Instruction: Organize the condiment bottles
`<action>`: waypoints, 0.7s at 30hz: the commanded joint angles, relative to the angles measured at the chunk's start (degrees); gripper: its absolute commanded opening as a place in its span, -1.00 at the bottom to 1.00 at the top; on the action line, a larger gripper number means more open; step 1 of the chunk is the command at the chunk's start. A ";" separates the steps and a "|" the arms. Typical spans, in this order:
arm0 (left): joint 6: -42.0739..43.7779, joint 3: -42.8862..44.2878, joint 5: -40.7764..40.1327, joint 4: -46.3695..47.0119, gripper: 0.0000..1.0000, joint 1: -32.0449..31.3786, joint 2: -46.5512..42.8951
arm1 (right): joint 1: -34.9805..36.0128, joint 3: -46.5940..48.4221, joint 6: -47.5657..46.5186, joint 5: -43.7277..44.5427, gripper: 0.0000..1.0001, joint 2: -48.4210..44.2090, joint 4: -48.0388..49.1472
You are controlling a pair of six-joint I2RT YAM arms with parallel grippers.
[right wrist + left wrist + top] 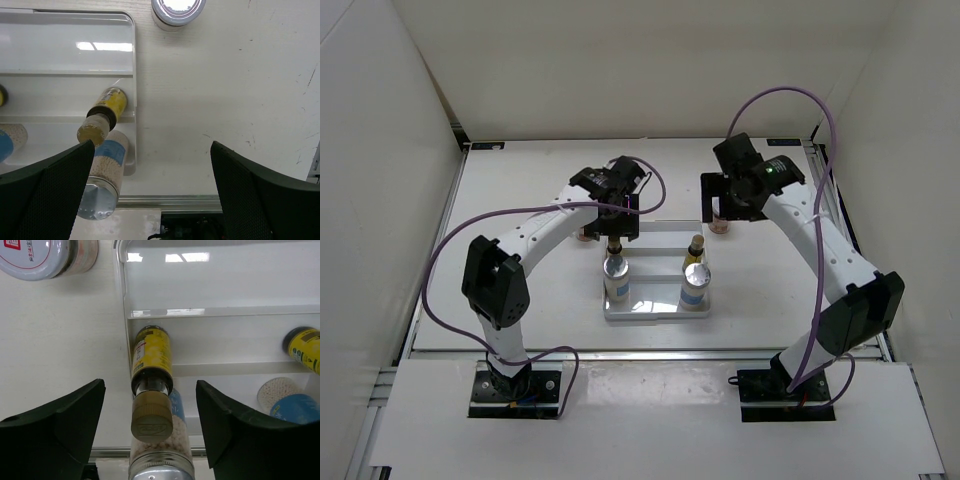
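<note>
Found a white stepped rectangular plastic tray (655, 311) on the desk (760, 300), loaded by kind. Recorded two white bottles with silver caps and blue labels on the near step, left white bottle (616, 283) and right white bottle (695, 291). Recorded two dark yellow-labelled dropper bottles upright on the middle step directly behind them, left dropper (151, 365) and right dropper (695, 250). Noted the rear step bare; judged it kept for the two squat pinkish jars with round lids. Found both jars on the desk outside the tray, left jar (40, 255) beside its far left corner, right jar (178, 9) beside its far right corner. Observed left jaws released, parted either side of the left dropper and touching nothing; judged that bottle seated in place. Observed right jaws spread wide and empty above bare desk just right of the tray, the right jar ahead; judged this a line-up for collecting it.
</note>
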 commanded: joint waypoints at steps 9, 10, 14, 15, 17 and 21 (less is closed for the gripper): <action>7.54 14.26 -7.86 -2.45 0.98 2.50 -3.81 | -10.25 15.01 -7.88 -11.72 1.00 11.69 -1.79; 8.42 15.14 -8.65 -3.06 0.98 4.43 -4.51 | -10.77 16.62 -7.88 -10.76 1.00 14.84 -2.40; 12.55 15.16 -9.36 -3.07 0.98 9.43 -5.22 | -11.31 22.16 -7.88 -10.75 1.00 21.98 -2.94; 13.08 14.02 -9.36 -3.07 0.98 10.59 -5.22 | -11.31 24.17 -7.88 -10.75 1.00 24.60 -2.94; 13.61 11.04 -9.36 -3.07 0.98 13.57 -6.00 | -11.31 25.67 -7.36 -11.28 1.00 26.99 -2.94; 13.61 3.67 -7.17 -0.09 0.98 17.89 -9.25 | -12.44 28.15 -6.83 -10.40 1.00 32.62 -2.94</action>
